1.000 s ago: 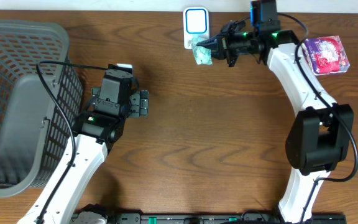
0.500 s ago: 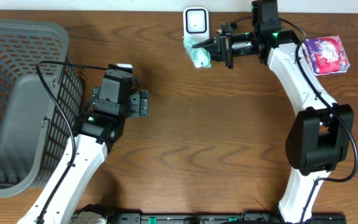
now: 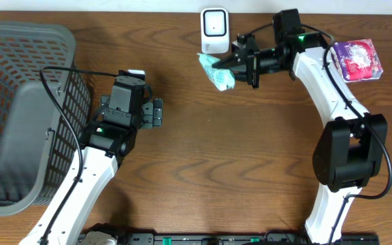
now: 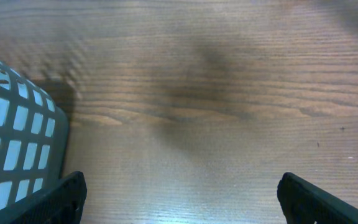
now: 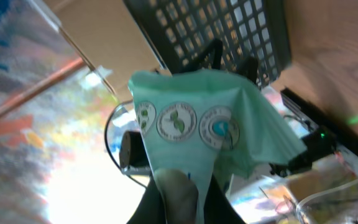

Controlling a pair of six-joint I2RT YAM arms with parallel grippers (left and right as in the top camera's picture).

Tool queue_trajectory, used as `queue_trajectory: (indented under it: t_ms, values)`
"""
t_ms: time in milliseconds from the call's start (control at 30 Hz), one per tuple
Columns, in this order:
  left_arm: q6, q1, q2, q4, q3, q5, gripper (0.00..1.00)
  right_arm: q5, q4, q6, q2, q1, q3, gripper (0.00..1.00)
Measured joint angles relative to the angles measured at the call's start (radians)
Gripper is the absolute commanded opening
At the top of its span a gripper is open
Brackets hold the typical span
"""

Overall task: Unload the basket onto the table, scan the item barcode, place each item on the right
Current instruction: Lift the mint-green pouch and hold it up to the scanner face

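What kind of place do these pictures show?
Probably a mock shop checkout: a white scanner and a grey basket on a wooden table, and a green packet held beside the scanner.

Left wrist view: the left gripper (image 4: 180, 198) shows only its two fingertips (image 4: 59, 200), everything behind them cut off by the lower edge; the basket (image 4: 14, 134) to its left is cropped by the frame, and the table (image 4: 216, 37) ahead of it is in focus. Right wrist view: the right gripper (image 5: 178, 200), pinching the green packet (image 5: 210, 130), is cropped at the lower edge; print on the round seals (image 5: 176, 121) beyond it is too blurred to read, and the surroundings past the packet are washed out.
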Motion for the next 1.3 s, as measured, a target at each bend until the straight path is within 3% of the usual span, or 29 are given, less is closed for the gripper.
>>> queue_trajectory:
  t_ms: [333,500,700,900,1300]
  values:
    - [0.0,0.0,0.0,0.0,0.0,0.0,0.98,0.04,-0.436,-0.427,0.0,-0.053,-0.001,0.01]
    - [0.0,0.0,0.0,0.0,0.0,0.0,0.98,0.144,-0.512,-0.589,0.0,-0.071,-0.001,0.01]
    - [0.0,0.0,0.0,0.0,0.0,0.0,0.98,0.193,-0.491,-0.66,0.0,-0.069,-0.001,0.01]
    - [0.0,0.0,0.0,0.0,0.0,0.0,0.98,0.299,-0.271,-0.559,0.0,-0.054,-0.003,0.01]
    - [0.0,0.0,0.0,0.0,0.0,0.0,0.98,0.886,0.54,0.029,0.0,0.005,-0.006,0.01]
